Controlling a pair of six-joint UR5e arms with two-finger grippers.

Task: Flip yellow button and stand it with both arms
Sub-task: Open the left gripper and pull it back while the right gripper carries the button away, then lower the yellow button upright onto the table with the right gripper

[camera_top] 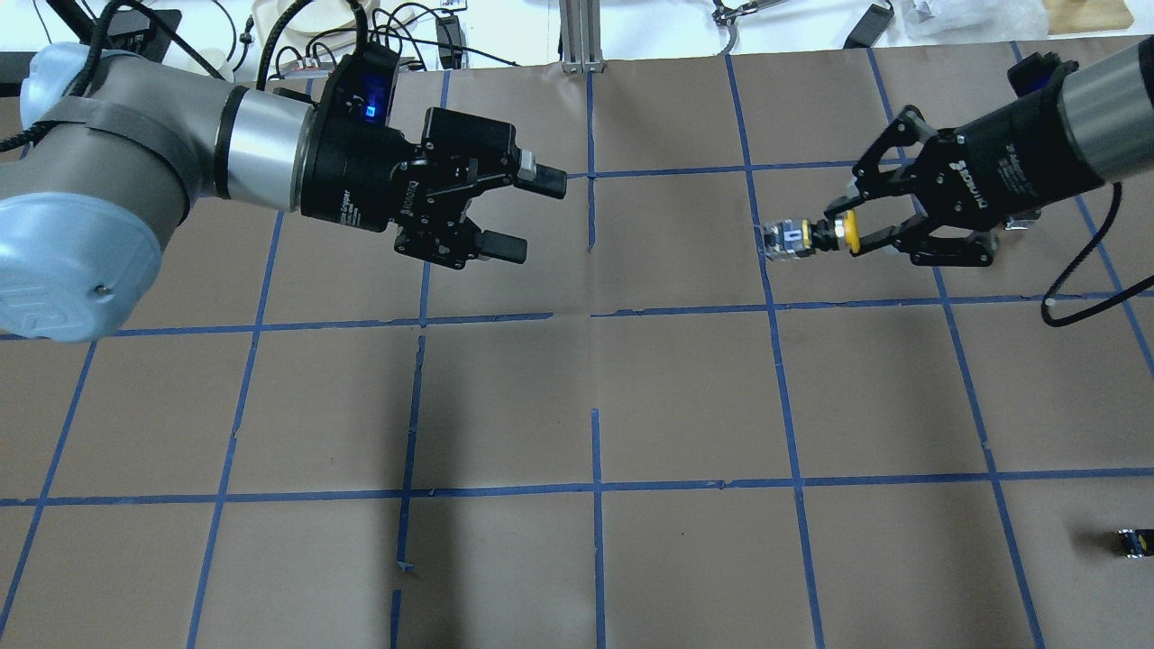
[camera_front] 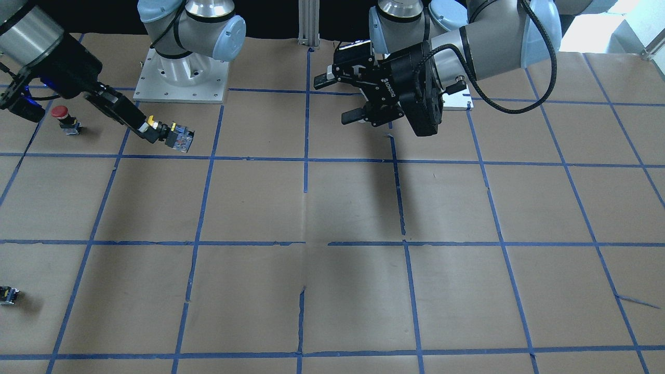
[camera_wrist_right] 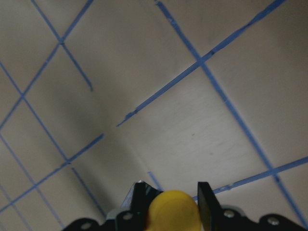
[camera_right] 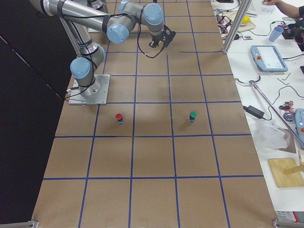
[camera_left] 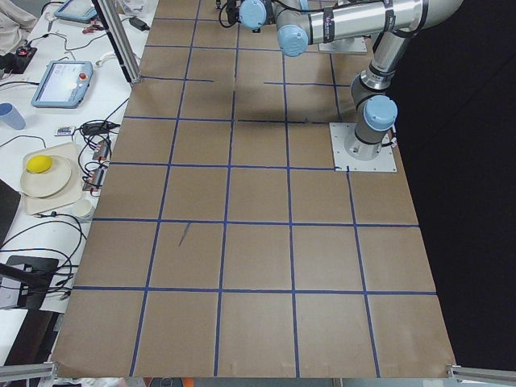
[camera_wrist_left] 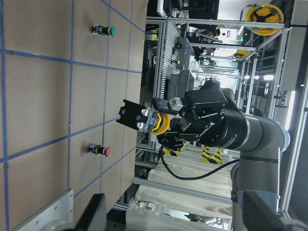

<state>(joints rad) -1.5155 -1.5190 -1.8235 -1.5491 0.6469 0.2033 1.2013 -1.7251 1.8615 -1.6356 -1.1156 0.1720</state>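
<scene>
The yellow button (camera_top: 793, 239) is in the air, lying sideways, with its yellow cap toward my right gripper and its blocky body pointing to the table's middle. My right gripper (camera_top: 846, 233) is shut on the button at its cap end. In the front view the button (camera_front: 179, 136) sticks out past the right gripper (camera_front: 150, 128). The right wrist view shows the cap (camera_wrist_right: 173, 214) between the two fingers. My left gripper (camera_top: 532, 214) is open and empty, held above the table and facing the button from far across; it also shows in the front view (camera_front: 337, 98).
A red-capped button (camera_front: 61, 117) stands on the table near the right arm. A green-capped button (camera_right: 192, 115) stands further out. Its dark base shows at the front view's left edge. Blue tape lines grid the brown paper table (camera_top: 595, 397).
</scene>
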